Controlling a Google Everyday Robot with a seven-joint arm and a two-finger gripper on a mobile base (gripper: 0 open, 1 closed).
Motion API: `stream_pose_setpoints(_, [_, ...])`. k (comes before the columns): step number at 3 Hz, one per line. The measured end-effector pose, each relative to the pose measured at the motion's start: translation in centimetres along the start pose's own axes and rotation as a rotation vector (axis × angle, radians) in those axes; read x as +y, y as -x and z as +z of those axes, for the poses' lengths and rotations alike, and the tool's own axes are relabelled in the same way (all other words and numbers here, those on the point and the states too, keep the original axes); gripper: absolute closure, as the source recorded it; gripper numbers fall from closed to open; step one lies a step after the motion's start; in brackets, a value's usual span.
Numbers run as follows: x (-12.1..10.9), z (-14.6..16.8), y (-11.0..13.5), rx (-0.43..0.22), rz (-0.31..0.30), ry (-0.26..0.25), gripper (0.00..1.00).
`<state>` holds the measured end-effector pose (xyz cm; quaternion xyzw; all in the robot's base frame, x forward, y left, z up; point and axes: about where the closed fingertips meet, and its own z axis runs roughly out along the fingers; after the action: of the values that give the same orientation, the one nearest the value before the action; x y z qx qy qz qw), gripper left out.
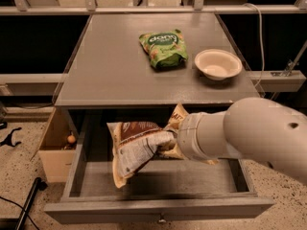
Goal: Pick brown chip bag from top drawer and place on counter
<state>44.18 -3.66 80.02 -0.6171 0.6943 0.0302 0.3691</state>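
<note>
The brown chip bag point(136, 145) hangs tilted above the open top drawer point(158, 210), clear of the drawer floor. Its white label panel faces me and its lower corner points down. My gripper point(168, 143) reaches in from the right on a thick white arm and is shut on the bag's right side; the bag covers most of the fingers. The bag's upper right corner sits just below the front edge of the counter point(115, 66).
A green bag point(163, 48) and a white bowl point(218, 64) lie on the counter's back right part. A tan cardboard box point(55, 152) stands on the floor left of the drawer. The drawer knob point(162, 220) is at the bottom centre.
</note>
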Motion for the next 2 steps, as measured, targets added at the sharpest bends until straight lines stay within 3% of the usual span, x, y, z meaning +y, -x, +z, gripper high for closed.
stream_pose_setpoints(2, [-5.2, -5.4, 4.9, -0.054, -0.032, -0.066, 1.0])
